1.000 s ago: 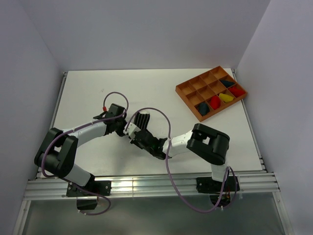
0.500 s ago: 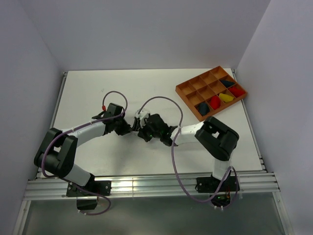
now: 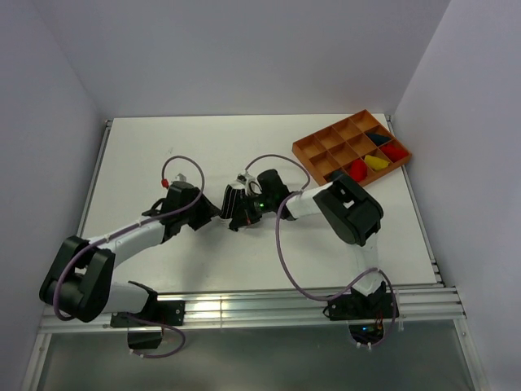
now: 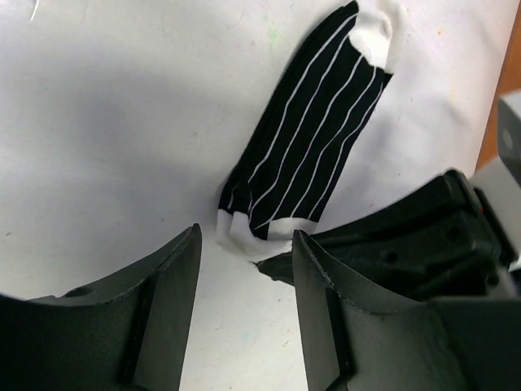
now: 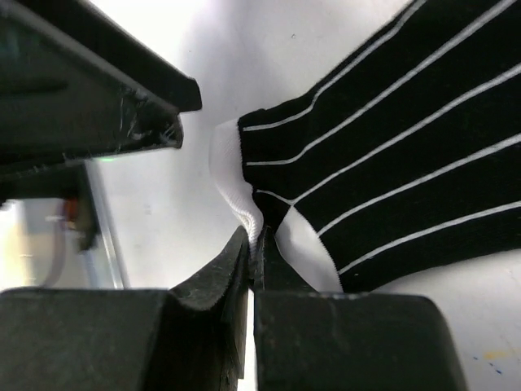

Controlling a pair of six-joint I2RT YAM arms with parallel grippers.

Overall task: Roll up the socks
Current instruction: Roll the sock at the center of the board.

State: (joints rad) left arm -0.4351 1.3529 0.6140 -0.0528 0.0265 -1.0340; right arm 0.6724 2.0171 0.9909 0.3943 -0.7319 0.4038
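Observation:
A black sock with thin white stripes (image 3: pixel 235 195) lies flat on the white table, its white toe (image 4: pixel 376 37) pointing away from the left wrist camera. My right gripper (image 5: pixel 256 244) is shut on the sock's (image 5: pixel 391 163) white cuff edge, which bunches between its jaws. In the top view that gripper (image 3: pixel 244 217) sits at the sock's near end. My left gripper (image 4: pixel 244 244) stands open just short of the cuff, with only bare table between its fingers (image 4: pixel 175 277). Seen from above, the left gripper (image 3: pixel 213 213) is left of the sock (image 4: pixel 317 155).
An orange compartment tray (image 3: pixel 309 151) stands at the back right, holding rolled bundles in red (image 3: pixel 358 169), yellow (image 3: pixel 375 162) and dark blue (image 3: pixel 377 138). The right arm's elbow (image 3: pixel 346 208) lies close to the tray's near corner. Purple cables loop over both arms.
My left gripper has opened and drawn back from the sock's cuff. The right arm has turned its hand, and its gripper is now clamped on the cuff.

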